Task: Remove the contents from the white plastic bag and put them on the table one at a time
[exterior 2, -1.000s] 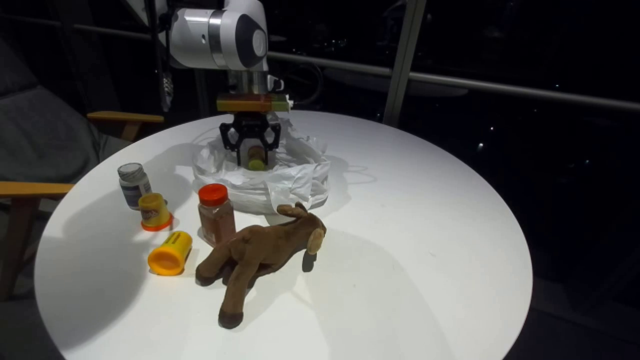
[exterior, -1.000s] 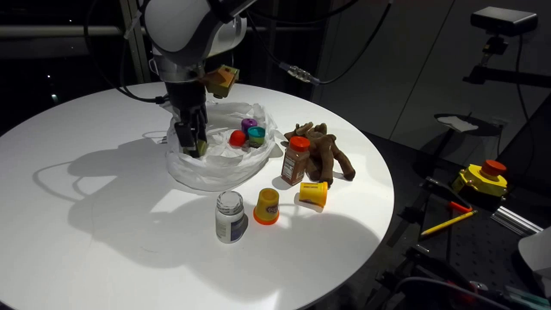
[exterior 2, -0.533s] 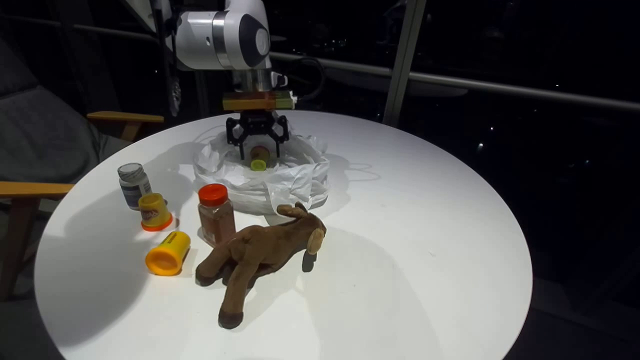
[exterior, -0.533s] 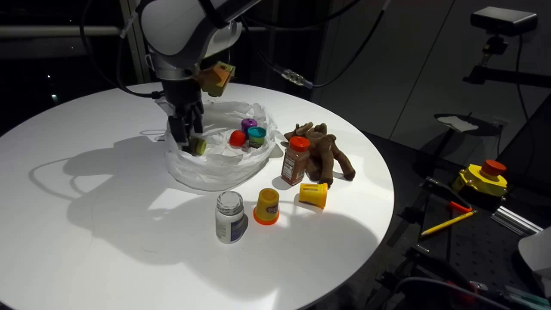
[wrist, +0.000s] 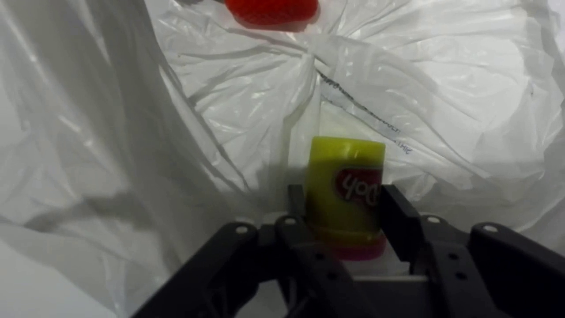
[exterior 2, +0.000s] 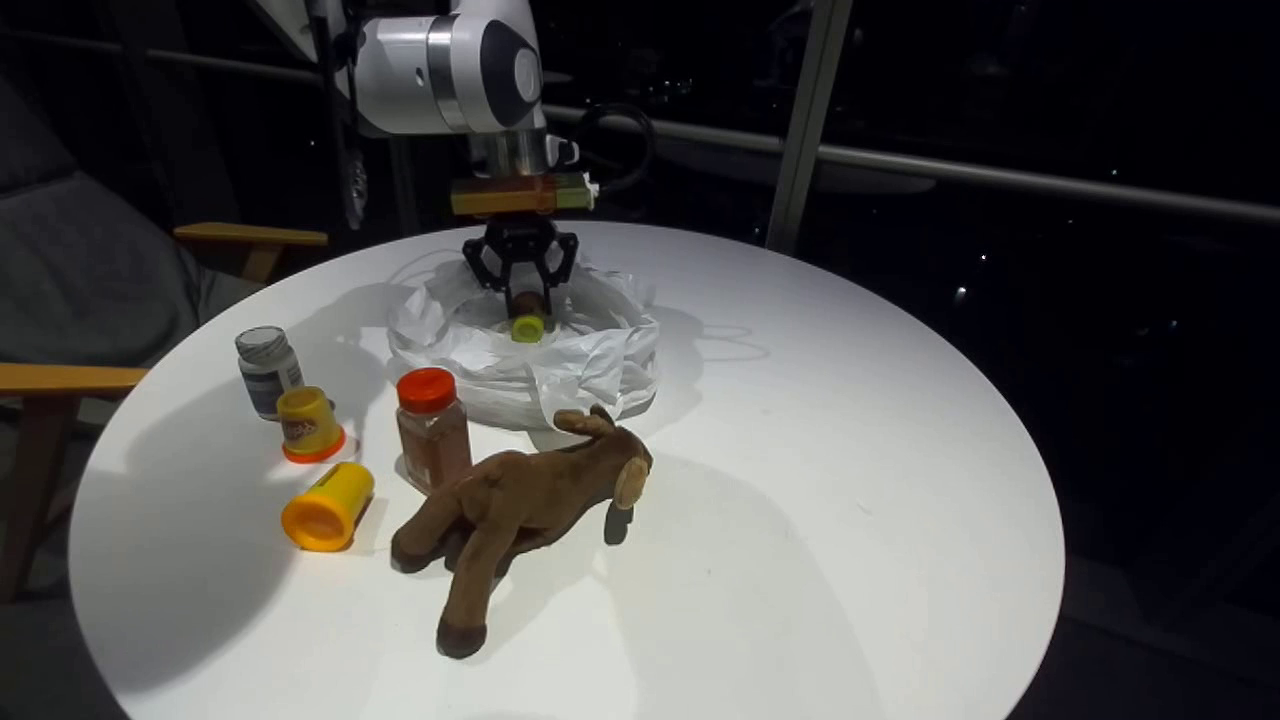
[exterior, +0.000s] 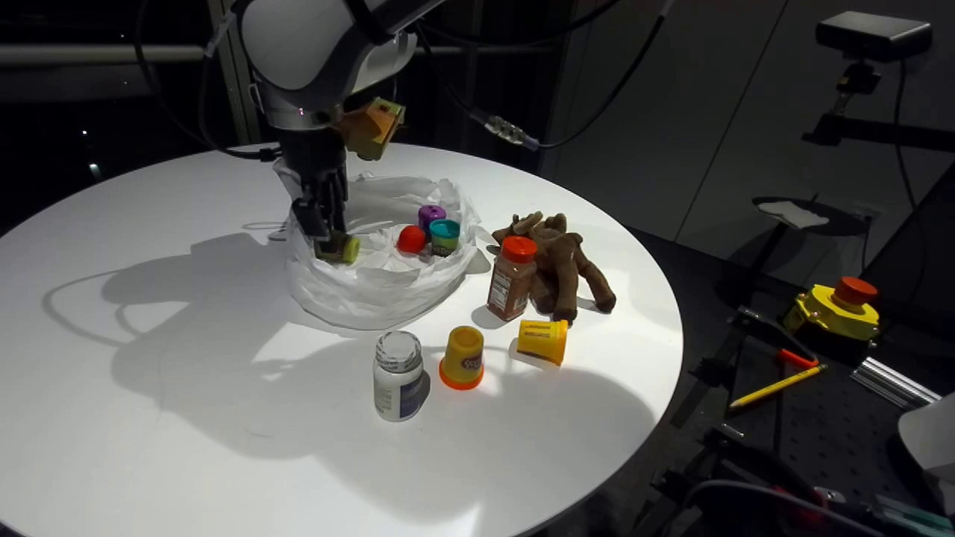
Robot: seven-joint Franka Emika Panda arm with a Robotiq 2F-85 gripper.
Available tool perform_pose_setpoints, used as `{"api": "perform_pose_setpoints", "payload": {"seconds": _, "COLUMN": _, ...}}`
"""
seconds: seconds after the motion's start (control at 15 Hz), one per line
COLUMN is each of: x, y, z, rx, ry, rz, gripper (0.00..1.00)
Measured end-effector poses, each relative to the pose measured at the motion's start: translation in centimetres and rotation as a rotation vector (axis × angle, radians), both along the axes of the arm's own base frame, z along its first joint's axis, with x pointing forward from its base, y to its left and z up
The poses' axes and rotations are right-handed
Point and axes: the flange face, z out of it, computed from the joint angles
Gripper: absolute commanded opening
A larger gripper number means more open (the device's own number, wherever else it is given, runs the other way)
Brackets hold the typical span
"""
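Two fingers (wrist: pixel 399 221) of my pincer (wrist: pixel 344 201) are gripping a yellow cup (wrist: pixel 340 198), one pressing on each side, the jaws standing no wider than the cup itself. Orientation: the cup is lying tipped over, its pinkish-red end sitting lower in the wrist view, its yellow end pointing the opposite way. A red label with white lettering is facing my wrist camera.

Pincer and cup are both sitting within the mouth of the white plastic bag (exterior: pixel 365 306), near its side wall. I am failing to make out whether the cup is touching the plastic beneath.

Same bag, apart from my pincer: a red item (exterior: pixel 411 239), a purple cup (exterior: pixel 432 215) and a teal-lidded cup (exterior: pixel 445 239) are clustering together.

Outside, on the desk (exterior: pixel 224 462): a brown plush animal (exterior 2: pixel 540 490) is lying near the bag, a red-lidded jar (exterior 2: pixel 434 440) standing just beside it. A second yellow cup (exterior: pixel 462 354) is standing on its orange lid, between a white bottle (exterior: pixel 398 380) and a third yellow cup (exterior: pixel 542 340), which is lying on its side.
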Motion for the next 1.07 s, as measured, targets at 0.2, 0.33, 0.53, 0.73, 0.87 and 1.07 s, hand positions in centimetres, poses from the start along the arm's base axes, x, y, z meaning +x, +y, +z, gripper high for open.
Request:
{"api": "perform_pose_setpoints", "payload": {"seconds": 0.2, "x": 0.1, "y": -0.5, "z": 0.1, "rx": -0.01, "ry": -0.001, "rz": -0.025, "gripper": 0.21}}
{"api": "perform_pose_setpoints", "payload": {"seconds": 0.33, "x": 0.3, "y": -1.3, "z": 0.8, "rx": -0.025, "ry": -0.002, "rz": -0.06, "gripper": 0.21}}
{"api": "perform_pose_setpoints", "payload": {"seconds": 0.53, "x": 0.5, "y": -2.9, "z": 4.1, "rx": -0.041, "ry": -0.009, "rz": -0.117, "gripper": 0.21}}
{"api": "perform_pose_setpoints", "payload": {"seconds": 0.73, "x": 0.2, "y": -4.7, "z": 9.0, "rx": -0.045, "ry": -0.03, "rz": -0.186, "gripper": 0.21}}
{"api": "perform_pose_setpoints", "payload": {"seconds": 0.87, "x": -0.3, "y": -6.2, "z": 11.6, "rx": -0.044, "ry": -0.058, "rz": -0.258, "gripper": 0.21}}
{"api": "perform_pose_setpoints", "payload": {"seconds": 1.07, "x": -0.9, "y": -9.8, "z": 12.6, "rx": -0.05, "ry": -0.103, "rz": -0.412, "gripper": 0.21}}
